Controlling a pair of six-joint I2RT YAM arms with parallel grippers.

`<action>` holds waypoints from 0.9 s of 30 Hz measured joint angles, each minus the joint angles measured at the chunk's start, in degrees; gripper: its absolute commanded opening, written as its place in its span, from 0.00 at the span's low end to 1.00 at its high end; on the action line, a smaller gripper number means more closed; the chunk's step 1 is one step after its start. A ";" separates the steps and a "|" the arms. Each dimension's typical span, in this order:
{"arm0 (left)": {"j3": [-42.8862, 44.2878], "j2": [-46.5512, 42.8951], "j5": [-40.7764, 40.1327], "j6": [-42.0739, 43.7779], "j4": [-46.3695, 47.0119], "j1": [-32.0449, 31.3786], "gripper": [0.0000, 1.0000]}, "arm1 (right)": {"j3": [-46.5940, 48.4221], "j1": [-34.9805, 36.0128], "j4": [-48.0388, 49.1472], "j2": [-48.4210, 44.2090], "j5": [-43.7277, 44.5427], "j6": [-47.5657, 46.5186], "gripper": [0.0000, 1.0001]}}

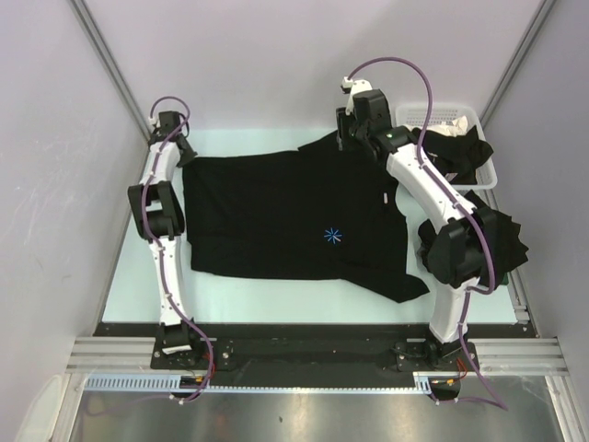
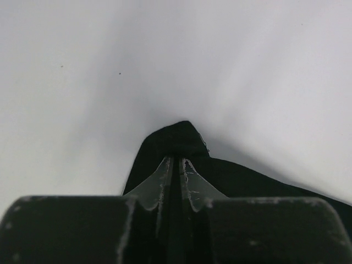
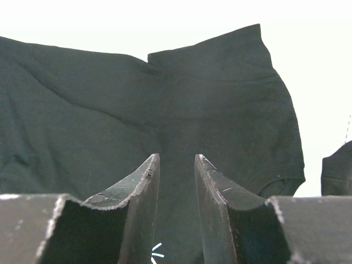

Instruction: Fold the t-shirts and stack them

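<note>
We see a plain black short-sleeved cloth t-shirt [image 1: 276,221] lying flat on the pale worktop [image 1: 276,296]. Its long axis runs left to right, with the hem at the left, the sleeves and neck end at the right, and the small light-blue starburst chest mark [image 1: 332,236] facing up. The left hand [image 2: 177,159] sits at the far-left hem corner, its fingers almost together with a peak of cloth at their tips; we cannot tell whether they grip it. The right hand [image 3: 176,157] hovers over the far sleeve, parted and holding nothing, its arm crossing the neck end. At the far right stands a white slotted plastic basket [image 1: 414,112] with more black shirts [image 1: 456,152] spilling over it.
</note>
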 measured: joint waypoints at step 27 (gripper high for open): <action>-55.10 -54.16 4.55 4.35 -2.73 -1.99 0.30 | -0.96 0.59 -6.03 -9.57 -0.26 0.50 0.44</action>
